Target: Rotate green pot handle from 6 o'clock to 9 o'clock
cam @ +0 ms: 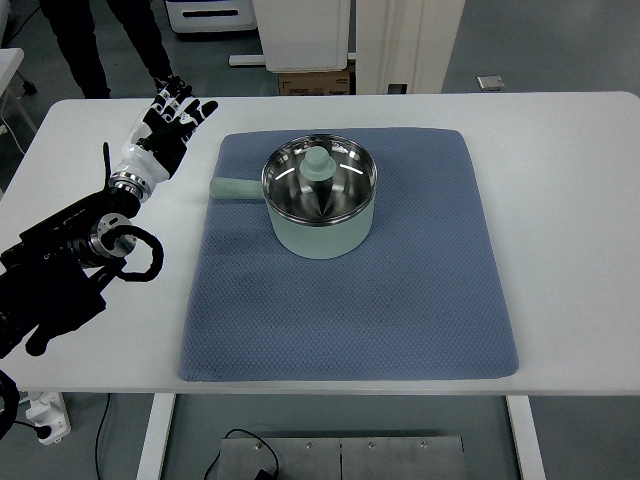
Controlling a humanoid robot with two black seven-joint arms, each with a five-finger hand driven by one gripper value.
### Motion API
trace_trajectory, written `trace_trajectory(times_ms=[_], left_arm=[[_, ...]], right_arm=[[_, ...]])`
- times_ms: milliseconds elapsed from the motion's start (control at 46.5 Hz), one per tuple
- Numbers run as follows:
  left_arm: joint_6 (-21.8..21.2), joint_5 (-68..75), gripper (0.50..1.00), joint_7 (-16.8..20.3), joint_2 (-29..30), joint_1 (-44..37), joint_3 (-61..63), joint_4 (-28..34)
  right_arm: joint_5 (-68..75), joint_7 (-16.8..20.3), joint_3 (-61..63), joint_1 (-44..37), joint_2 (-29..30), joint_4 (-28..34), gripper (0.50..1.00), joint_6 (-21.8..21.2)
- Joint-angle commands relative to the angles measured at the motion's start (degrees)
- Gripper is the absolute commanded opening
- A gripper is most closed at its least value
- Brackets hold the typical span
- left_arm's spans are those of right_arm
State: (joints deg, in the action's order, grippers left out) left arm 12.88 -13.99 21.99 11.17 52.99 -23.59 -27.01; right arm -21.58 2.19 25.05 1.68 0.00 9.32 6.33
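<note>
A pale green pot (pixel 322 232) with a glass lid and a green knob (pixel 319 162) stands on the blue mat (pixel 350 310), toward its far side. Its green handle (pixel 234 188) points to the left, at about 9 o'clock, and reaches the mat's left edge. My left hand (pixel 172 117) is over the white table, up and to the left of the handle and apart from it. Its fingers are spread and hold nothing. My right arm does not show.
The white table (pixel 570 200) carries the mat. A person's dark legs (pixel 120 40) stand beyond the far left edge. White cabinets and a cardboard box (pixel 316 80) stand behind the table. My left arm's dark cables (pixel 130 255) lie at the table's left.
</note>
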Motion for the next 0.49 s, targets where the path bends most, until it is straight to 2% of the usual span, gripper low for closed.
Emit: trace_trajectory(times_ms=[0,473], left_arm=[[0.2,0.0,1.0,0.0,-0.6,-0.3,-1.1,0.0],[1.7,0.0,1.0,0.1,-2.3,-4.3,-4.1,0.0]], right_arm=[[0.0,0.0,0.0,0.0,0.0,0.0,1.0,0.0],[0.0,0.0,0.0,0.0,0.0,0.0,1.0,0.0]])
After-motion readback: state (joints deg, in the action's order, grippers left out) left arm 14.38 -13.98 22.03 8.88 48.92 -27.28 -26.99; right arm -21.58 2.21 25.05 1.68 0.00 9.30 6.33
